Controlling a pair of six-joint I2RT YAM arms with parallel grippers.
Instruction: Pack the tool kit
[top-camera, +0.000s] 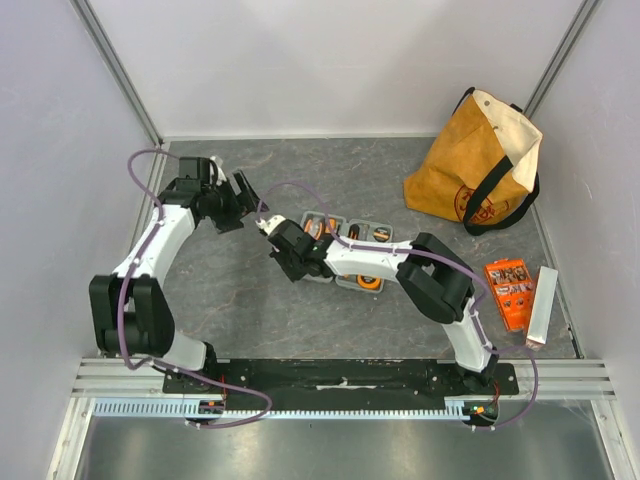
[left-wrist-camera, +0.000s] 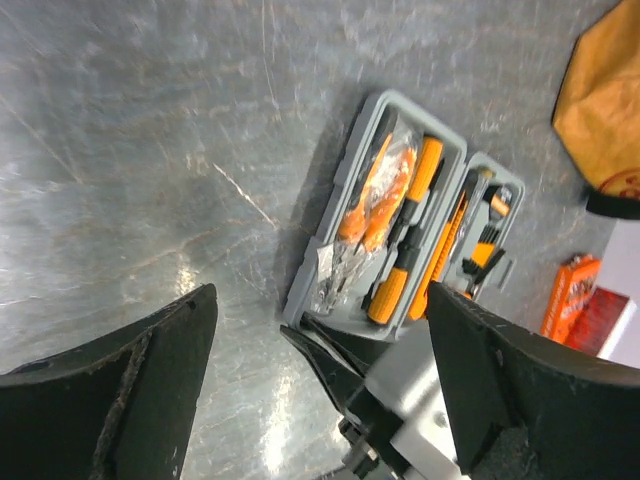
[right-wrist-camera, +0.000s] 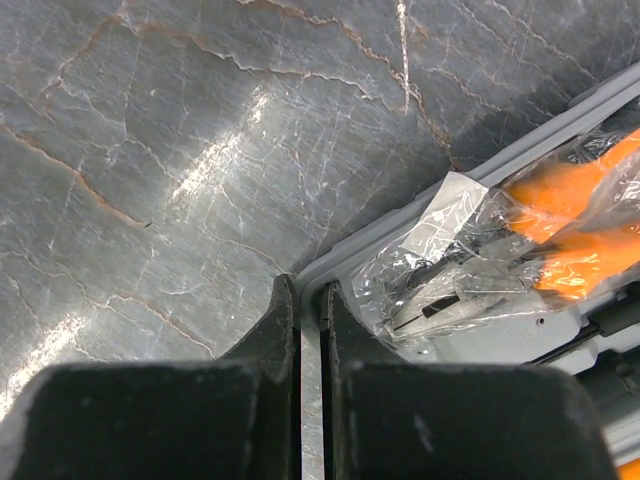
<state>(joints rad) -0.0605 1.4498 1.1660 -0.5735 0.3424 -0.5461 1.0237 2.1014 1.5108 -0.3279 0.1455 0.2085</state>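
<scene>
While right jaws pinch the tool kit (left-wrist-camera: 340, 200) rim and left jaws hover spread, swing that half over slowly, keeping tools (left-wrist-camera: 405, 250) seated.

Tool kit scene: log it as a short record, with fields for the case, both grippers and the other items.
tool kit: open, lying flat
tools: orange-and-black, in the slots; one pair in clear wrap
right gripper: shut on the tool kit's rim
left gripper: open, holding nothing, apart from the tool kit
canvas bag: far right corner
orange bit box: right side, beyond the right arm
</scene>
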